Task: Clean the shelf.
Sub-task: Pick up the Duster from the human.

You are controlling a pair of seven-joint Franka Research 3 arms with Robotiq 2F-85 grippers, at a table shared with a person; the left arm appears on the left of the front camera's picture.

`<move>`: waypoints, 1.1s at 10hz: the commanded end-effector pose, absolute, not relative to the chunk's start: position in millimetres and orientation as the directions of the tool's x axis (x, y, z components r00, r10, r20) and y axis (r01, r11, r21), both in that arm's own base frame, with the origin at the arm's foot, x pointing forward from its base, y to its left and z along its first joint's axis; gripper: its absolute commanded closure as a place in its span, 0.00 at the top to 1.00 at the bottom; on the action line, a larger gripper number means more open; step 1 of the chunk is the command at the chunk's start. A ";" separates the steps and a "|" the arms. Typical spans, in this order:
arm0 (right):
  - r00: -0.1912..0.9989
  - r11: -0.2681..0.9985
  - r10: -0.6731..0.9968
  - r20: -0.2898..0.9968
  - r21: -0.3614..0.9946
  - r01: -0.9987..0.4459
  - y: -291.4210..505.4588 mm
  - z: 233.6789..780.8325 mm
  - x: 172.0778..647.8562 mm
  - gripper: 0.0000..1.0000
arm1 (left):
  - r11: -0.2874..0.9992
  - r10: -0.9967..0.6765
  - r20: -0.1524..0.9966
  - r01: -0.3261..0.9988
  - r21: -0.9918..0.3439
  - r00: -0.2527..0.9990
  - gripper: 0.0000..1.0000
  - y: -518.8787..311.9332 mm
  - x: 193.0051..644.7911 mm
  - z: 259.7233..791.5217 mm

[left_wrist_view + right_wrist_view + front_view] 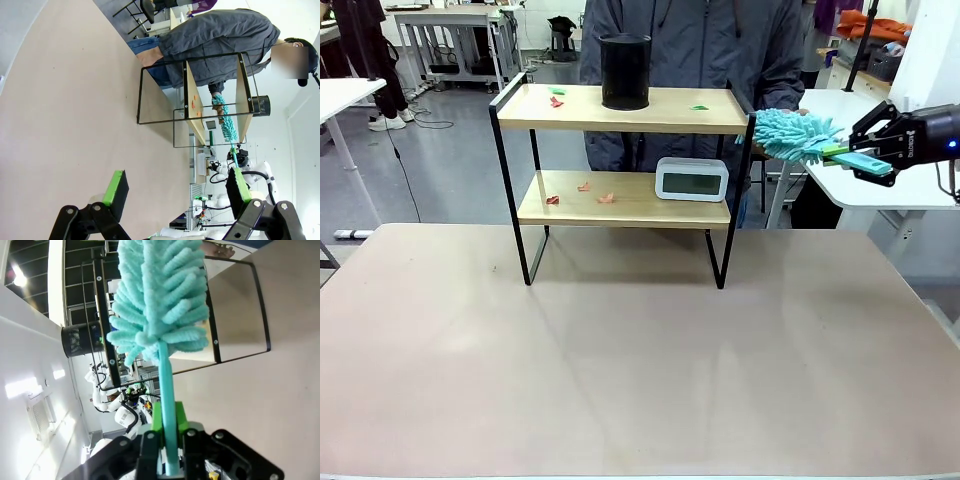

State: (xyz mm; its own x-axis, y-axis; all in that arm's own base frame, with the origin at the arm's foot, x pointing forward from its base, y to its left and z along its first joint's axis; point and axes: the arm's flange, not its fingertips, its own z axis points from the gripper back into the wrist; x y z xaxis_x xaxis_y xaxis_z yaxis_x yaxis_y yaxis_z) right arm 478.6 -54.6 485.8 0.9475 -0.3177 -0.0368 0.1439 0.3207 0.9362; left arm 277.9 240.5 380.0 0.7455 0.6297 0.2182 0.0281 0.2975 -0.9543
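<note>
The shelf (620,205) stands at the far middle of the table, two light wooden boards in a black frame. Green and red paper scraps (557,94) lie on its top board, orange ones (584,187) on the lower board. To the right of the shelf, level with the top board, my right gripper (868,148) is shut on the handle of a teal fluffy duster (795,135). The duster's head nearly touches the shelf's right end. In the right wrist view the duster (155,295) rises from the shut right gripper (169,435). My left gripper (175,182) is open and holds nothing, well away from the shelf (192,95).
A black mesh cup (625,72) stands on the top board and a white digital clock (691,180) on the lower one. A person in a grey jacket (700,45) stands right behind the shelf. The beige table (620,350) lies bare in front.
</note>
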 end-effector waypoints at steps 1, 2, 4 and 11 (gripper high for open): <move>0.946 0.336 -0.320 -0.045 0.928 0.158 -57.1 485.8 478.8 0.00 | 0.294 0.633 0.240 0.059 -0.954 0.736 1.00 236.6 276.2 379.2; 0.947 0.342 -0.319 -0.038 0.927 0.153 -58.0 485.5 477.6 0.00 | 0.294 0.633 0.240 0.059 -0.954 0.736 1.00 236.6 276.2 379.2; 0.958 0.454 -0.262 0.114 0.891 0.018 -73.8 508.8 449.0 0.00 | 0.294 0.633 0.240 0.059 -0.954 0.736 1.00 236.6 276.2 379.2; 0.815 0.679 0.298 0.497 0.489 -0.547 -181.7 536.2 236.7 0.00 | 0.294 0.633 0.240 0.059 -0.954 0.736 1.00 236.6 276.2 379.2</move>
